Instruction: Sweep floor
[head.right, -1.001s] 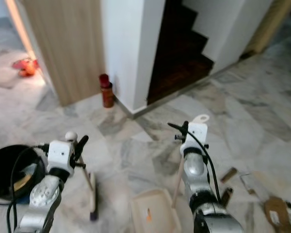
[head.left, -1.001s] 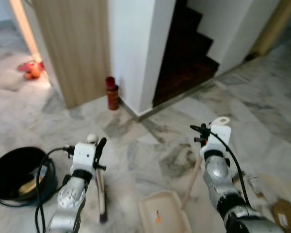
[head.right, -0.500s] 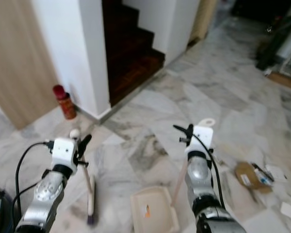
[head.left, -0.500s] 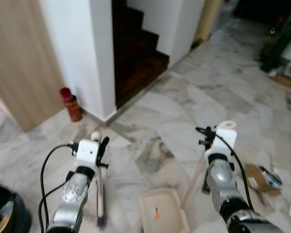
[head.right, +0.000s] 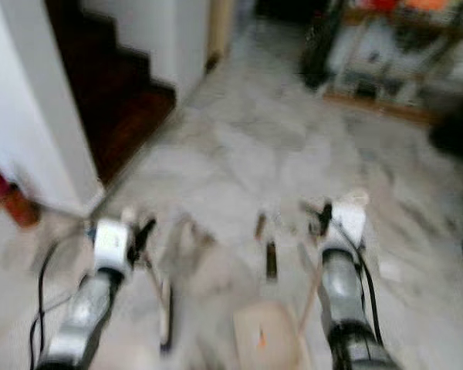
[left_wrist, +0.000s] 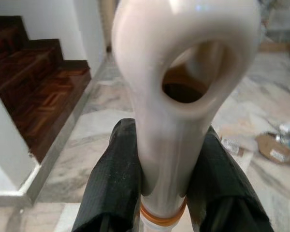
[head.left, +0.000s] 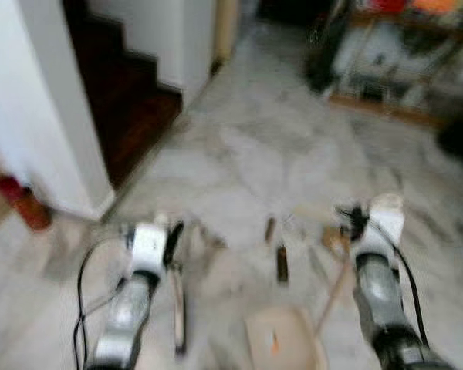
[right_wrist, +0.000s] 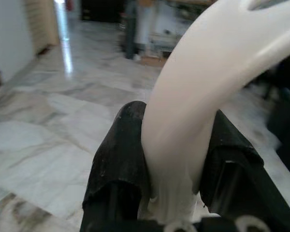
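While the head views are blurring, my left claw [left_wrist: 164,193] is clamping the broom handle [left_wrist: 176,96]. My right claw [right_wrist: 176,179] is clamping the dustpan handle [right_wrist: 203,92], holding the dustpan [head.left: 282,343] on the floor just right of the broom.

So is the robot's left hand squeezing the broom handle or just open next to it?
Squeezing it. In the left wrist view, the left gripper has both black fingers pressed against the cream broom handle.
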